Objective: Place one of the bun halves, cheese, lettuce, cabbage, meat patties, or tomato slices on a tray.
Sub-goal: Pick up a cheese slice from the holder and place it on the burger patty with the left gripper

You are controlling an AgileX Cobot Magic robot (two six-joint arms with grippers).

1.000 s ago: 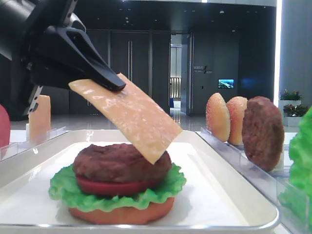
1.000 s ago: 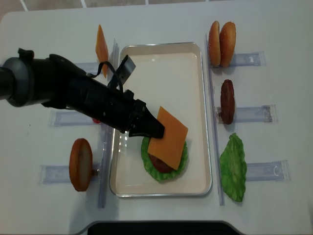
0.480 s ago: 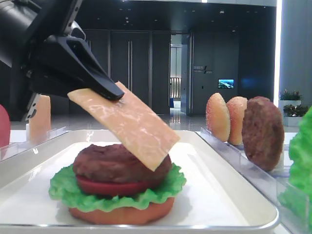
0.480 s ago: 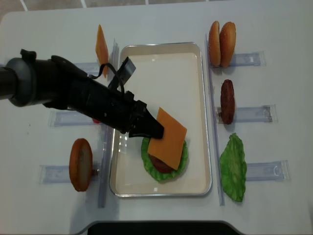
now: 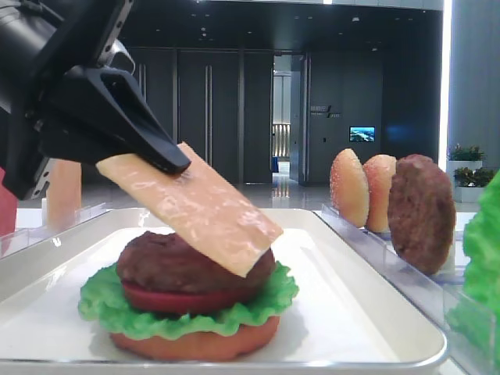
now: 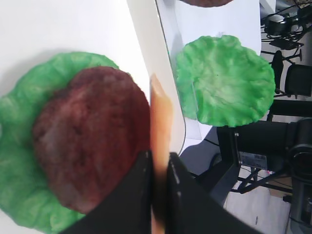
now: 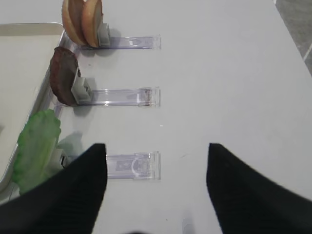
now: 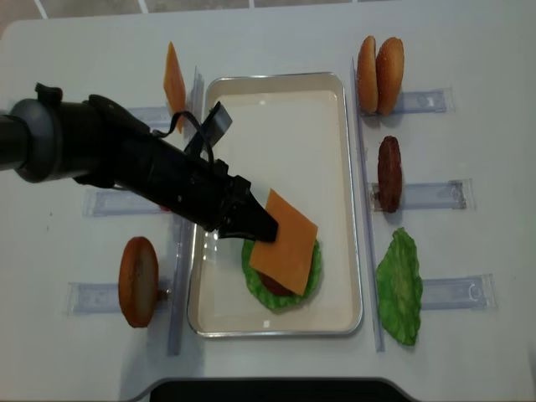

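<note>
You have the cheese (image 5: pixel 191 207) pinched at one edge by the left gripper (image 5: pixel 168 156), clenched on the slice, which hangs tilted over the patty (image 5: pixel 191 266) with its low corner touching or just shy of the patty's top; the side view does not settle which. Judged from its look, the slice is thin, light and fairly stiff: it holds a flat plane from a single edge grip without drooping. Its glossy face suggests it could slip, so your hold at the edge, jaws across both faces, looks the sound place. The patty sits atop a tomato slice (image 5: pixel 183 299), lettuce (image 5: pixel 105 308) and a bun base (image 5: pixel 195 344), stacked on the tray (image 8: pixel 343 209), in its near half. In the overhead view your left arm (image 8: pixel 109 159) reaches in from left of the tray, angled downward across its left rim, the gripper just left of the stack. The right gripper (image 7: pixel 156 185) hovers over the desk (image 7: pixel 219 73) well right of the tray, jaws spread and holding nothing. Spare bun halves (image 8: pixel 378 74), a second patty (image 8: pixel 389 173) and a lettuce leaf (image 8: pixel 399 286) stand in racks right of the tray.
</note>
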